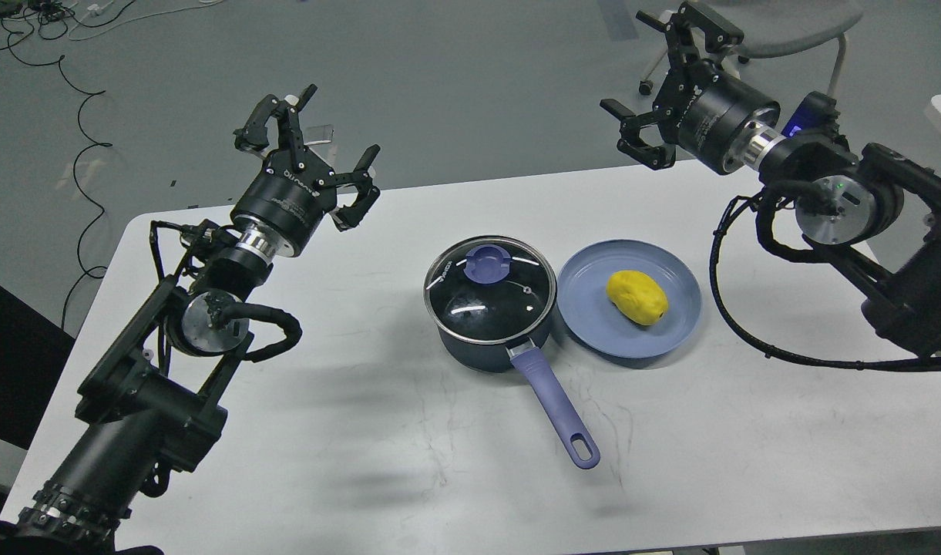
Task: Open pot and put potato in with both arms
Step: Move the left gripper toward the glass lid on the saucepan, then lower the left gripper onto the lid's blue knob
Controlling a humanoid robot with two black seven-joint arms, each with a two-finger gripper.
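A dark blue pot stands at the middle of the white table. Its glass lid with a purple knob is on. Its purple handle points toward me. A yellow potato lies on a blue plate right of the pot. My left gripper is open and empty, raised far left of the pot. My right gripper is open and empty, raised above the table's far edge, beyond the plate.
A grey chair stands behind the table at the upper right. Black cables lie on the grey floor at the upper left. A dark box sits left of the table.
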